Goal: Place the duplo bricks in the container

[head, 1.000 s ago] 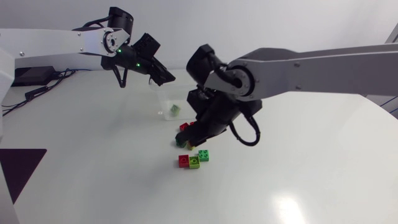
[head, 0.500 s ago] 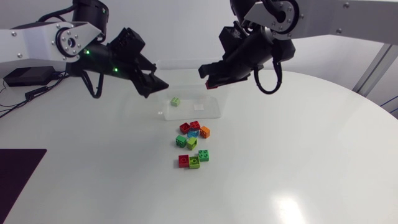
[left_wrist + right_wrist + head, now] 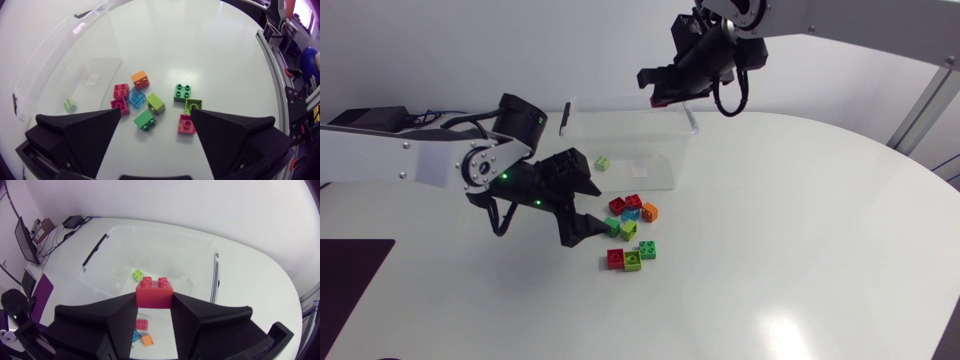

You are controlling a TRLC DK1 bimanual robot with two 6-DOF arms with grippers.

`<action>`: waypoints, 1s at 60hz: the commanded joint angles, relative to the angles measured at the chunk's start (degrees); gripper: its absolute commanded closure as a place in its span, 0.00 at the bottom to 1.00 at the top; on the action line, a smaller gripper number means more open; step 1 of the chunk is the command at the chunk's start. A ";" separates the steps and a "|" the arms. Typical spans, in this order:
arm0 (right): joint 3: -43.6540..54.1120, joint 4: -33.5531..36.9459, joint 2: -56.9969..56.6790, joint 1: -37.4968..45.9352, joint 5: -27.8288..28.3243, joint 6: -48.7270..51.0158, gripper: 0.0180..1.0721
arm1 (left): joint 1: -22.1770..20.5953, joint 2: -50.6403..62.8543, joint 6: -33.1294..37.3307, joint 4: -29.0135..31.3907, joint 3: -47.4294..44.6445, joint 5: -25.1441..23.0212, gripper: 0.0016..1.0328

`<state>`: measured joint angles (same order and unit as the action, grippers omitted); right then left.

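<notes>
- One red brick [image 3: 154, 292] clamped in right jaws above the container's near part; dropped here it may clip the rim and fall out.
- Left jaws wide over packed loose bricks [image 3: 155, 103]; closing may shove neighbours.

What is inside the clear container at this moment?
One light green brick lies on the floor of the container. The red brick is held over it, not inside. In the right wrist view the fingers cover its near part.
</notes>
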<state>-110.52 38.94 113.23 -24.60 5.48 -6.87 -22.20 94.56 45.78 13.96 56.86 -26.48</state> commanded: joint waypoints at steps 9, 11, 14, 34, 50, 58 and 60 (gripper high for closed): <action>-4.70 1.58 5.60 0.87 -0.55 -0.25 0.73 | -1.36 6.07 3.35 -1.83 -2.19 0.11 0.05; -5.32 1.76 6.21 0.87 -0.55 -0.25 0.73 | -1.36 6.51 3.62 -1.83 -2.28 0.20 0.05; -6.11 1.84 7.00 1.05 -0.64 -0.42 0.70 | -1.53 7.04 3.70 -2.00 -2.63 0.38 0.05; -11.03 6.68 10.78 1.75 -1.70 -0.68 0.09 | -3.47 9.41 3.88 -3.50 -2.81 1.43 0.05; -2.16 8.43 2.35 1.92 0.15 1.51 0.09 | -4.26 11.17 6.34 -3.67 -3.07 1.87 0.05; 8.30 6.85 -3.89 1.13 3.14 4.50 0.09 | -4.70 13.10 7.04 -3.76 -2.98 2.49 0.06; 11.29 6.33 -5.48 0.87 4.28 5.47 0.09 | -4.79 13.63 7.04 -3.76 -2.81 2.49 0.07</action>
<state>-105.58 45.95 111.72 -23.03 8.19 -4.01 -26.26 105.80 51.05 10.37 54.57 -24.32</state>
